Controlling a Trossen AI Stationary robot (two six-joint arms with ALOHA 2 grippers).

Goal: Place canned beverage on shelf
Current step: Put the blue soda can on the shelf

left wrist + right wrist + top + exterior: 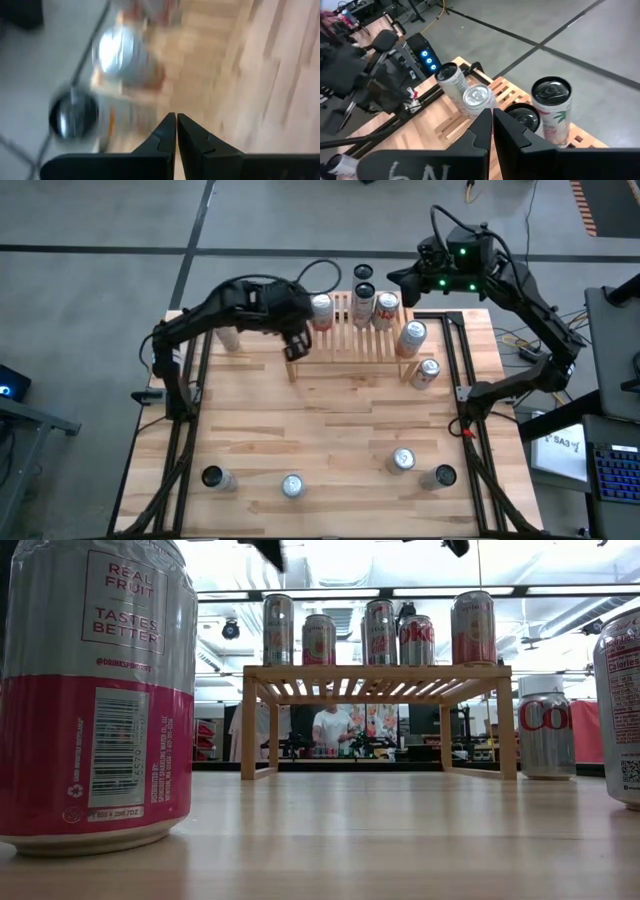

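Closest to the low camera, a pink-and-silver can (95, 690) filled the left of the frame, standing upright on the tabletop (380, 840); seen from above, four loose cans stood along the lower edge of the picture, among them one at lower centre (291, 485) and one to its right (403, 460). Further back, in the upper middle of the overhead frame, sat the shelf (352, 338), with six cans upright on its slats and one more off its right end on the tabletop. The left tool (294, 348) hung over the shelf's left end, fingers pressed together and pinching nothing. The right tool (492, 125) was poised beyond the shelf's upper right corner, likewise pressed together and empty. To my eye a can like these would be rigid if full, fairly weighty for its size, smooth and apt to slip; I'd take it across the cylinder wall about mid-height, firmly but without denting it.
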